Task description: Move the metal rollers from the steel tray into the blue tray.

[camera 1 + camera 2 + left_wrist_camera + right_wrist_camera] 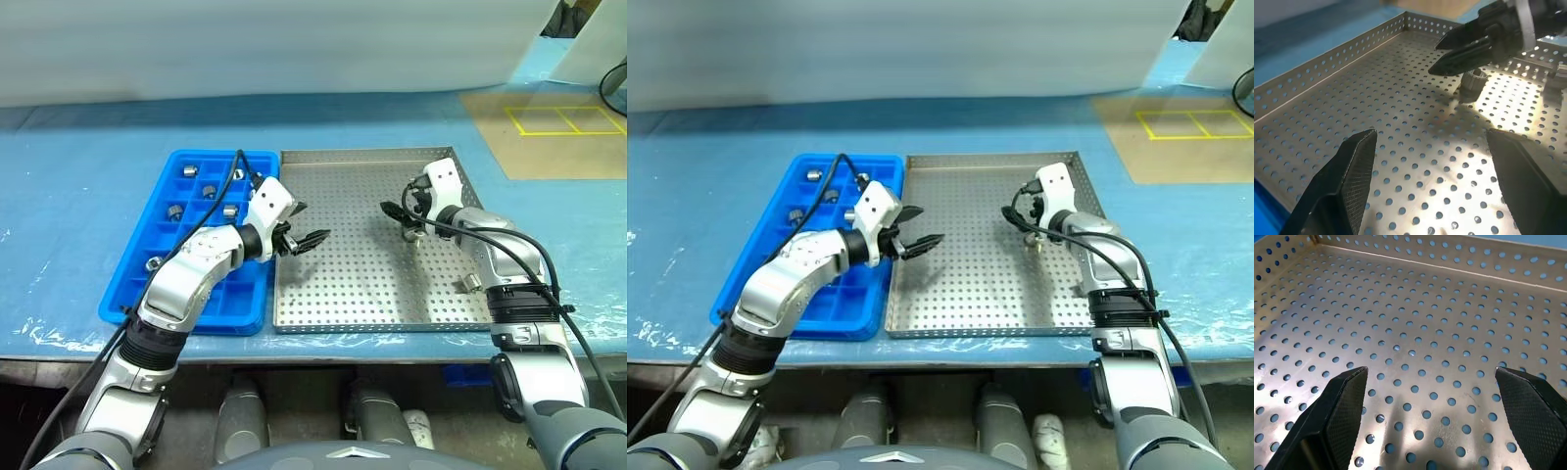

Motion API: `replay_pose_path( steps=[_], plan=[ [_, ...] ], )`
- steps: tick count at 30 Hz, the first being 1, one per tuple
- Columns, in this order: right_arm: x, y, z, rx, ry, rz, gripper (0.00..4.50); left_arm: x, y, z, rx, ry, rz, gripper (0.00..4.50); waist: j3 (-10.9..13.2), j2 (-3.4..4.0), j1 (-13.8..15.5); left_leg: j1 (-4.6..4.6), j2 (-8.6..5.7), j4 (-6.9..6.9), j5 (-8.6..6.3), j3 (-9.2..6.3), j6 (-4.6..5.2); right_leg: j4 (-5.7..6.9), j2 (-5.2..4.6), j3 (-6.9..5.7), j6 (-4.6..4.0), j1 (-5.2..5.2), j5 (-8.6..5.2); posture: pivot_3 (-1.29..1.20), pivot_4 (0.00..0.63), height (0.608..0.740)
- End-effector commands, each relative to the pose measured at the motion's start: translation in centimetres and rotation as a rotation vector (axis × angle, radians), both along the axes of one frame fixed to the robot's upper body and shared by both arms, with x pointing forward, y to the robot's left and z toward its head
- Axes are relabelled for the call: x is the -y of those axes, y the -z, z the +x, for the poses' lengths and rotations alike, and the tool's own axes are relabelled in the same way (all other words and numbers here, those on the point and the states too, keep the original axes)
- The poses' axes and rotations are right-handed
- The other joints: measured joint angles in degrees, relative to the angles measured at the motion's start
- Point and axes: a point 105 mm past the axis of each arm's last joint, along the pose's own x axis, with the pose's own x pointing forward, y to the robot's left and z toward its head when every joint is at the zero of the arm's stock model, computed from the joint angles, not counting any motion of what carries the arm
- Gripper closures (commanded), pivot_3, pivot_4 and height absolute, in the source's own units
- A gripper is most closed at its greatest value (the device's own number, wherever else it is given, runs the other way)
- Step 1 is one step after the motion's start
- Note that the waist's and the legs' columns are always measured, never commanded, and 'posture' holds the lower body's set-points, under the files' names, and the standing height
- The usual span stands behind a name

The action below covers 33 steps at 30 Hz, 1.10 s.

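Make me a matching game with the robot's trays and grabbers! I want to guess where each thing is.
Things:
1. left gripper
2. right gripper
3. blue tray
4. steel tray

Places or states:
A. holds several metal rollers in compartments
B. open, beside a roller on the steel tray
C. open, over the steel tray's left edge
D. perforated floor, right of the blue tray

Pairs: 1-C, 2-B, 3-A, 4-D

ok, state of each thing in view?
left gripper: open, empty, over the steel tray's left edge
right gripper: open, empty, above a roller
steel tray: two rollers visible inside
blue tray: several rollers in its compartments, front cells empty
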Motion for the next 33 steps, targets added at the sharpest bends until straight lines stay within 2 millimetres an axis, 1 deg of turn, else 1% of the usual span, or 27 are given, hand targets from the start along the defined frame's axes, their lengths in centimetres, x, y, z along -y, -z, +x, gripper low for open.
replay_pose_path(
  steps=[1, 3, 8, 11, 14, 16, 20, 21, 24, 26, 27, 30, 32, 33],
  plan=[
    [1.2, 1.0, -0.8, -0.066, 0.030, 0.021, 0.23, 0.5, -0.6, -0.1, 0.051, 0.037, -0.002, 0.75, 0.0, 0.00, 0.0, 0.00, 0.00, 0.00, 0.00, 0.00, 0.00, 0.00, 0.00, 0.00, 0.00, 0.00, 0.00, -0.15, 0.150, 0.740],
    [1.4, 1.7, -1.3, -0.099, 0.029, 0.022, 0.23, 0.6, -0.1, -0.2, 0.048, 0.039, 0.001, 0.75, 0.0, 0.00, 0.0, -0.01, 0.00, 0.00, 0.00, 0.01, 0.00, 0.00, 0.00, 0.00, 0.00, 0.00, 0.00, -0.14, 0.150, 0.740],
    [2.5, 3.0, -2.5, -0.157, 0.042, 0.005, 0.23, 0.3, 0.7, -0.7, 0.040, 0.042, 0.004, 0.75, 0.0, 0.02, 0.1, 0.04, 0.01, 0.00, -0.01, 0.03, 0.01, 0.00, 0.00, 0.02, 0.00, 0.02, 0.00, -0.14, 0.150, 0.740],
    [2.7, 3.7, -3.0, -0.181, 0.032, -0.013, 0.23, 0.2, 1.1, -0.6, 0.040, 0.039, 0.006, 0.75, 0.0, 0.02, 0.2, 0.11, 0.02, -0.01, -0.01, 0.04, 0.01, 0.00, -0.01, 0.02, 0.00, 0.09, -0.01, -0.13, 0.150, 0.740],
    [2.5, 3.8, -3.1, -0.174, 0.019, -0.027, 0.82, 0.2, 1.1, -0.6, 0.044, 0.038, 0.006, 0.75, 0.0, 0.02, 0.3, 0.18, 0.01, 0.00, -0.02, 0.04, 0.02, -0.01, -0.04, 0.02, 0.00, 0.19, -0.01, -0.13, 0.150, 0.740],
    [2.6, 3.8, -3.2, -0.165, 0.008, -0.058, 1.48, 0.1, 1.1, -0.5, 0.047, 0.033, 0.007, 0.75, 0.0, 0.02, 0.2, 0.25, 0.01, 0.00, -0.02, 0.03, 0.02, -0.02, -0.03, 0.02, 0.00, 0.25, -0.01, -0.12, 0.150, 0.740],
    [2.4, 3.9, -3.4, -0.160, -0.009, -0.052, 2.86, -0.3, 1.2, -0.4, 0.055, 0.019, 0.010, 0.75, 0.0, 0.02, 0.2, 0.26, 0.02, -0.04, -0.02, 0.04, 0.02, -0.04, -0.02, 0.02, 0.00, 0.25, -0.01, -0.13, 0.150, 0.740],
    [2.3, 3.8, -3.4, -0.153, -0.015, -0.054, 2.86, -0.3, 1.1, -0.5, 0.057, 0.014, 0.009, 0.75, 0.0, 0.02, 0.2, 0.26, 0.02, -0.04, -0.02, 0.05, 0.02, -0.05, -0.02, 0.02, 0.00, 0.25, -0.01, -0.13, 0.150, 0.740],
    [1.3, 2.8, -2.9, -0.084, -0.049, -0.057, 2.86, -0.5, 0.9, -0.4, 0.061, -0.011, -0.003, 0.75, 0.0, 0.02, 0.1, 0.26, 0.02, -0.05, -0.02, 0.06, 0.02, -0.06, -0.02, 0.02, 0.00, 0.25, -0.01, -0.12, 0.150, 0.740],
    [-1.2, 0.9, -2.4, 0.006, -0.124, -0.007, 2.86, -0.9, 0.9, -0.3, 0.051, -0.052, -0.010, 0.75, 0.0, 0.02, -0.2, 0.25, 0.03, -0.06, -0.02, 0.07, 0.03, -0.06, -0.02, 0.02, 0.00, 0.22, -0.01, -0.12, 0.150, 0.740],
    [-1.9, 0.3, -2.3, 0.030, -0.145, 0.009, 2.86, -1.0, 0.9, -0.3, 0.047, -0.067, -0.012, 0.75, 0.0, 0.03, -0.3, 0.26, 0.04, -0.06, -0.02, 0.09, 0.02, -0.05, -0.01, 0.02, 0.00, 0.18, -0.01, -0.12, 0.150, 0.740],
    [-4.6, -0.9, -1.4, 0.095, -0.201, 0.029, 2.86, -2.0, 1.2, -0.3, 0.027, -0.160, -0.030, 0.75, 0.0, 0.05, -0.7, 0.11, 0.03, -0.07, -0.01, 0.10, 0.02, -0.01, -0.01, 0.03, -0.02, 0.01, 0.00, -0.08, 0.150, 0.740],
    [-5.9, -1.3, -1.1, 0.119, -0.233, 0.036, 2.86, -2.4, 1.3, -0.5, 0.017, -0.190, -0.038, 0.75, 0.0, 0.05, -0.7, 0.05, 0.03, -0.07, -0.02, 0.10, 0.02, -0.02, -0.01, 0.03, -0.02, -0.04, 0.00, -0.07, 0.150, 0.740],
    [-6.9, -1.6, -0.9, 0.139, -0.259, 0.038, 2.86, -2.7, 1.4, -0.6, 0.009, -0.214, -0.044, 0.75, 0.0, 0.05, -0.7, 0.02, 0.03, -0.08, -0.02, 0.09, 0.02, -0.03, -0.01, 0.01, -0.02, -0.05, 0.00, -0.05, 0.150, 0.740]
  ],
)
